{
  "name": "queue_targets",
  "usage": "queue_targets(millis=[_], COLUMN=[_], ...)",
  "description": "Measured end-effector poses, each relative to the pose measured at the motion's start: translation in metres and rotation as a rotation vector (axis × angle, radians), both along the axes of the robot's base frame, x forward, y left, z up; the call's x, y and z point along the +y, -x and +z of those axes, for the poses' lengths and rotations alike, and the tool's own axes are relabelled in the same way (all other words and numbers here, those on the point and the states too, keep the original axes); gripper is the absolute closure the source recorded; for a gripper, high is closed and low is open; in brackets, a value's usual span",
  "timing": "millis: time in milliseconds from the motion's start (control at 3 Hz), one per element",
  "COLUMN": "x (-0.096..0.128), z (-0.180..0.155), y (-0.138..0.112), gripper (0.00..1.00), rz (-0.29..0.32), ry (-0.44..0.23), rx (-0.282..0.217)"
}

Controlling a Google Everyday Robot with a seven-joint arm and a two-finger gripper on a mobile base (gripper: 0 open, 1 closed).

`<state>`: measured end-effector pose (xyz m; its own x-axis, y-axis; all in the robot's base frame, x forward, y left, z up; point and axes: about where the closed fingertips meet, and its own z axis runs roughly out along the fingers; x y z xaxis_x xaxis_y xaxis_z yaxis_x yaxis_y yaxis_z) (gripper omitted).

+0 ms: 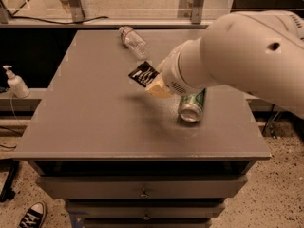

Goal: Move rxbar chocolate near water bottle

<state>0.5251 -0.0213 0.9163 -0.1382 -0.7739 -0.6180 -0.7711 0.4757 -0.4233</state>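
The rxbar chocolate (143, 73), a flat black wrapper with white text, is held in my gripper (154, 83) above the grey table (90, 113), tilted, a short way in front of the water bottle. The water bottle (133, 42) is clear and ribbed and lies on its side near the table's back edge. My gripper sits at the end of the big white arm (237, 51) that reaches in from the right; it is shut on the bar's right end. The arm hides most of the gripper.
A green drink can (192, 107) lies on its side right of the gripper, partly under the arm. A white pump dispenser bottle (15, 82) stands on a lower shelf at far left. Drawers run below the table's front edge.
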Motion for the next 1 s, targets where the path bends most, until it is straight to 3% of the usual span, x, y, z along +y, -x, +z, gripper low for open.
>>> queue_targets(millis=[333, 1000], x=[-0.019, -0.076], z=[0.009, 0.011], y=[-0.033, -0.105], gripper=[1.0, 1.0], rz=[-0.029, -0.089], ry=[0.039, 0.058], rx=[-0.06, -0.115])
